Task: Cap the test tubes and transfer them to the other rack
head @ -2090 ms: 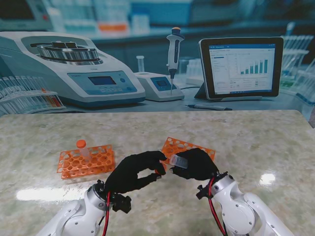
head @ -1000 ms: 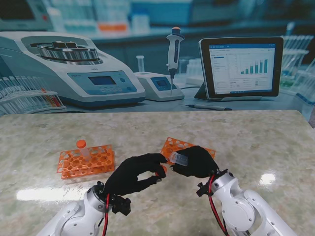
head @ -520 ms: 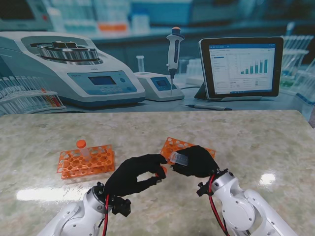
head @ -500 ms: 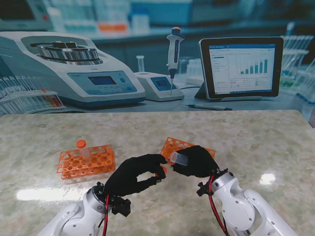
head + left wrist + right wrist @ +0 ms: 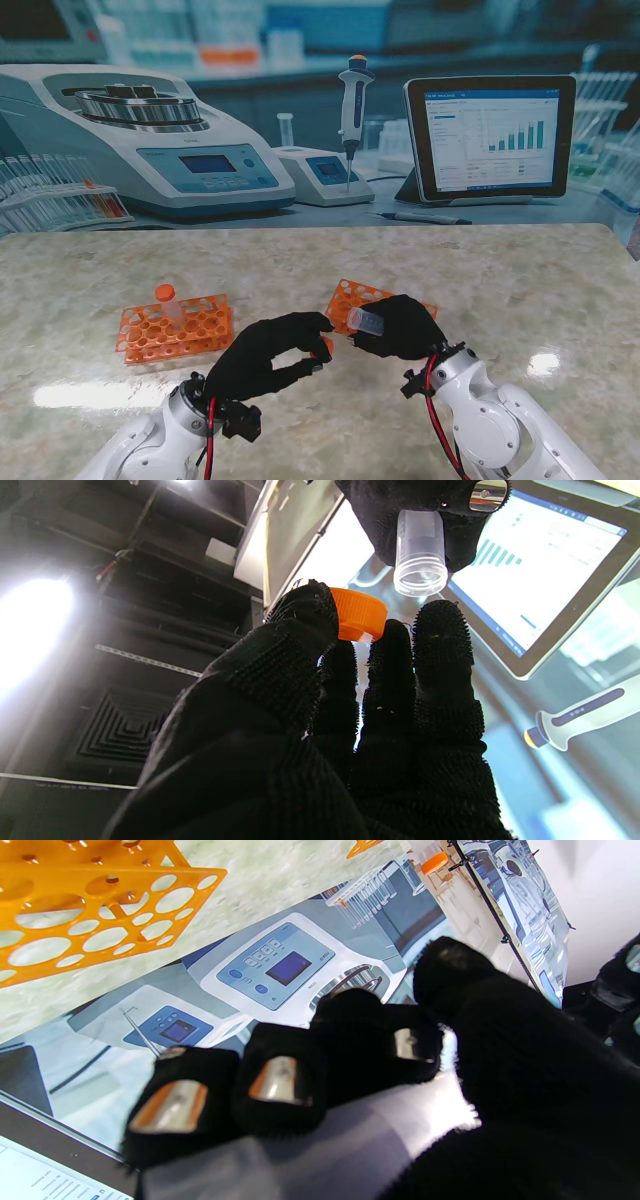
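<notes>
My left hand (image 5: 268, 356) pinches an orange cap (image 5: 358, 614) between thumb and fingertips. Just to its right, my right hand (image 5: 403, 329) is shut on a clear uncapped test tube (image 5: 366, 321), whose open mouth (image 5: 420, 577) points toward the cap with a small gap between them. The tube's body (image 5: 320, 1145) runs across the right palm under the curled fingers (image 5: 280, 1080). An orange rack (image 5: 175, 328) on the left holds one tube with an orange cap (image 5: 165, 295). A second orange rack (image 5: 368, 297) lies partly hidden behind my right hand.
A printed lab backdrop stands along the table's far edge, showing a centrifuge (image 5: 150, 140), a pipette (image 5: 352, 105) and a tablet (image 5: 490, 135). The marble table top (image 5: 520, 290) stretches bare to the right of my hands.
The right hand and its tube have shifted very slightly rightward and up. The left hand with the cap has barely moved.
</notes>
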